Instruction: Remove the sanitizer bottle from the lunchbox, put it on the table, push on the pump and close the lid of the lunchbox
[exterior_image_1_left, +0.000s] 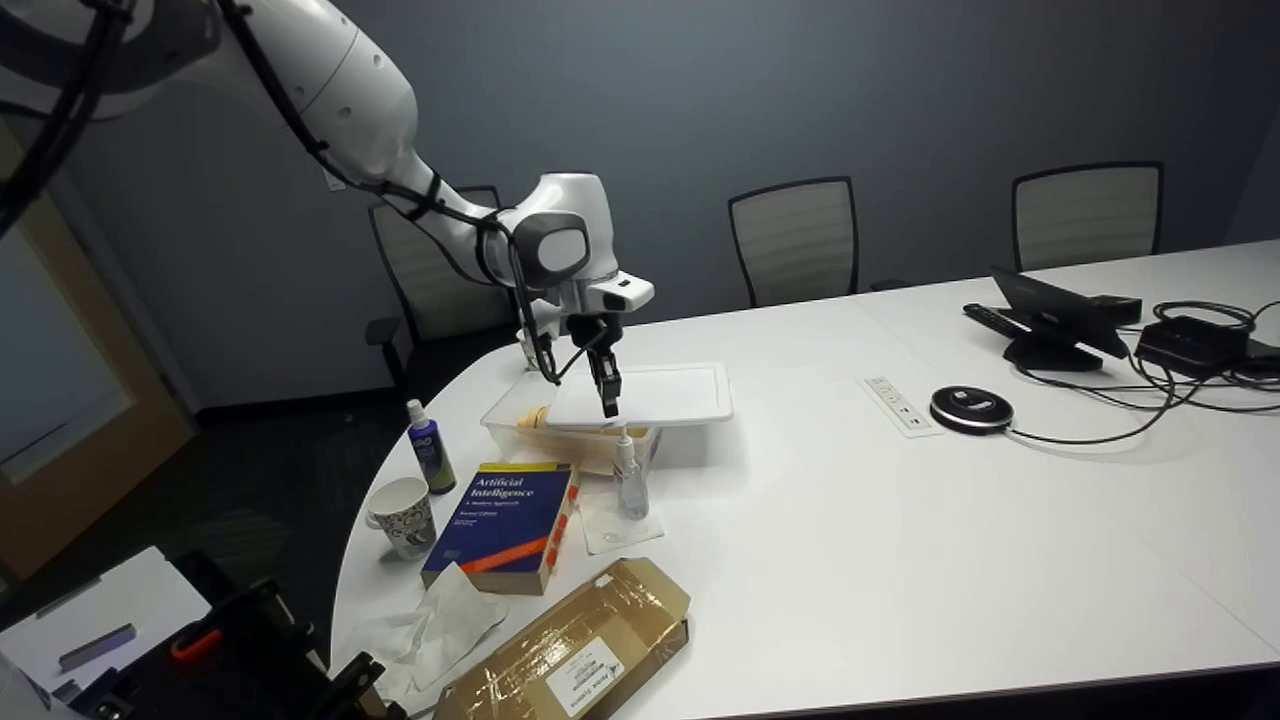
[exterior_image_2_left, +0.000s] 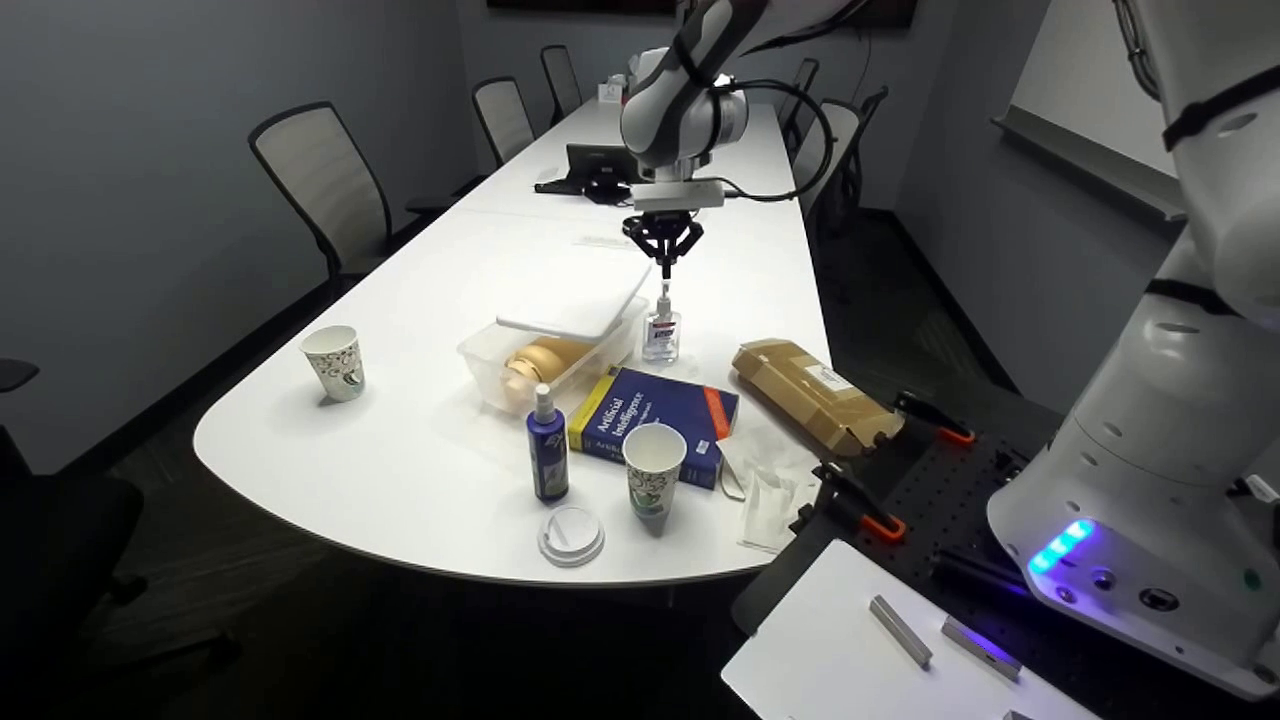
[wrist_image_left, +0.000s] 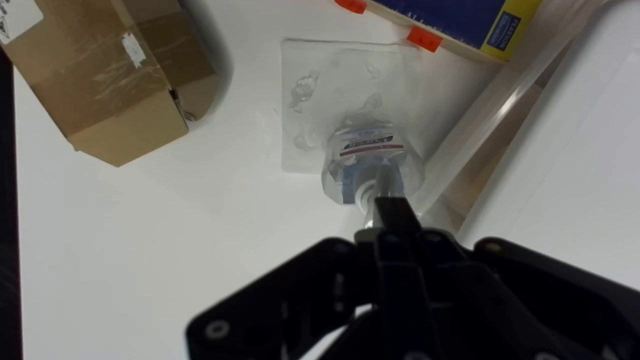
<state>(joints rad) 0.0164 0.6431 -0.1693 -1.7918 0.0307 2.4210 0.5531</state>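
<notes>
White table (exterior_image_1_left: 850, 540) | lunchbox (exterior_image_1_left: 565, 452) part-hidden under lid (exterior_image_1_left: 672, 392) | end effector (exterior_image_2_left: 667, 272): jaws together (whether touching pump (exterior_image_2_left: 664, 303), unclear)

Table (exterior_image_1_left: 900, 560) white; lunchbox (exterior_image_2_left: 480, 370) transl. whitish, lid (exterior_image_1_left: 670, 395) white; sanitizer btl (exterior_image_2_left: 661, 345) clear w/ red-striped label (wrist_image_left: 371, 145), pump (exterior_image_2_left: 664, 302) whitish; gripper (exterior_image_2_left: 666, 274) blk; in an exterior view, at btl's 6 o'clock, book (exterior_image_2_left: 655, 410) navy w/ yellow & orange bands; at 4, pkg (exterior_image_2_left: 810, 395) brown; at 9, cup (exterior_image_2_left: 338, 374) white w/ leafy swirls.
</notes>
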